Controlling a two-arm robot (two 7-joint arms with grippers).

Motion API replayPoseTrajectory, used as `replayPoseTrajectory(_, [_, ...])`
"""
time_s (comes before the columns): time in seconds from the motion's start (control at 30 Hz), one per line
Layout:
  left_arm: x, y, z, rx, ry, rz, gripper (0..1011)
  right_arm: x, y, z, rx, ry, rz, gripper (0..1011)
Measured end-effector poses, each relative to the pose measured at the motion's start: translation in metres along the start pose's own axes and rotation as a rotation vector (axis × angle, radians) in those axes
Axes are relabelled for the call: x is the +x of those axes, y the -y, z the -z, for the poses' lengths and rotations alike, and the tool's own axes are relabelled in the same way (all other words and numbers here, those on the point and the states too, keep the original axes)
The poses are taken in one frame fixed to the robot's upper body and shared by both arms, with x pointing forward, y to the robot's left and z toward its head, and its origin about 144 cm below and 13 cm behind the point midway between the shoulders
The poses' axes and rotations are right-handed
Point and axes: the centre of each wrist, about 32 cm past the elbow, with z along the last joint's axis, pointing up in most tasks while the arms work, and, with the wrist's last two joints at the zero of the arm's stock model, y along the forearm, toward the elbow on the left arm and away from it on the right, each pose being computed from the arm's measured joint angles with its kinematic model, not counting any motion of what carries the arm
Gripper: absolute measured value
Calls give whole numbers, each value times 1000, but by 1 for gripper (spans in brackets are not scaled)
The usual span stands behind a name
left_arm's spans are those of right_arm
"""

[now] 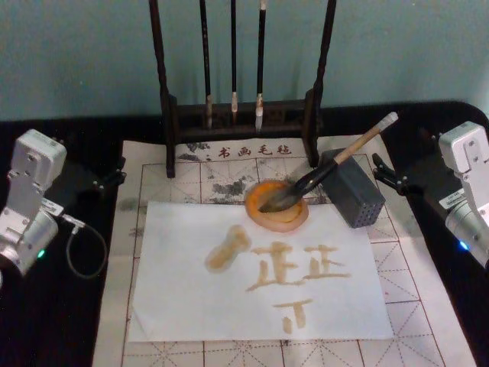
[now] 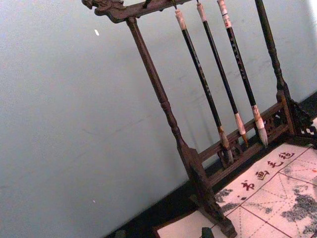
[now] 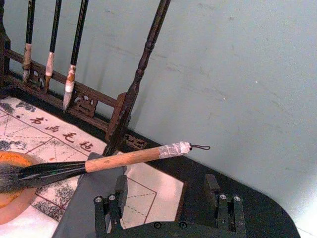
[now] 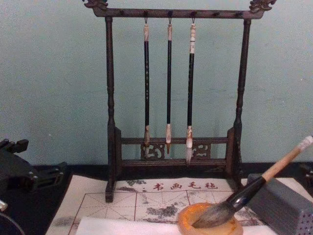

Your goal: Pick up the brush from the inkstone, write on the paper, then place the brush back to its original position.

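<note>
Left gripper (image 1: 107, 180): parked at the worktop's left edge, well apart from the brush; open.
Inkstone (image 1: 253, 206): mid-worktop, cradling the bristles.
Brush (image 1: 336, 162): handle slants over the grey block (image 1: 357, 197), pointing rightward.
Right gripper (image 1: 386, 177): fingers apart, empty, nearer the handle's end.

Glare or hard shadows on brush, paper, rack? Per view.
Head view: paper bright, strokes legible, no hard shadows; left gripper parked aside. Right wrist view: thin highlights on glossy black section of brush; right gripper open nearby. Chest view: wall evenly lit, rack casts no distinct shadow.
</note>
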Motion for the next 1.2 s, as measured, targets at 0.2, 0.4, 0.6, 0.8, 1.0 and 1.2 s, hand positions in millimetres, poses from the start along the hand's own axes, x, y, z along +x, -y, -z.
replayPoseTrajectory(0.2, [0, 0, 0, 0, 0, 0, 1001, 0, 0, 0, 0, 1, 0, 1000])
replayPoseTrajectory(0.4, [0, 0, 0, 0, 0, 0, 1001, 0, 0, 0, 0, 1, 0, 1000])
replayPoseTrajectory(0.6, [0, 0, 0, 0, 0, 0, 1001, 0, 0, 0, 0, 1, 0, 1000])
replayPoseTrajectory(0.8, [0, 0, 0, 0, 0, 0, 1001, 0, 0, 0, 0, 1, 0, 1000])
replayPoseTrajectory(1.0, [0, 0, 0, 0, 0, 0, 1001, 0, 0, 0, 0, 1, 0, 1000])
replayPoseTrajectory(1.2, [0, 0, 0, 0, 0, 0, 1001, 0, 0, 0, 0, 1, 0, 1000])
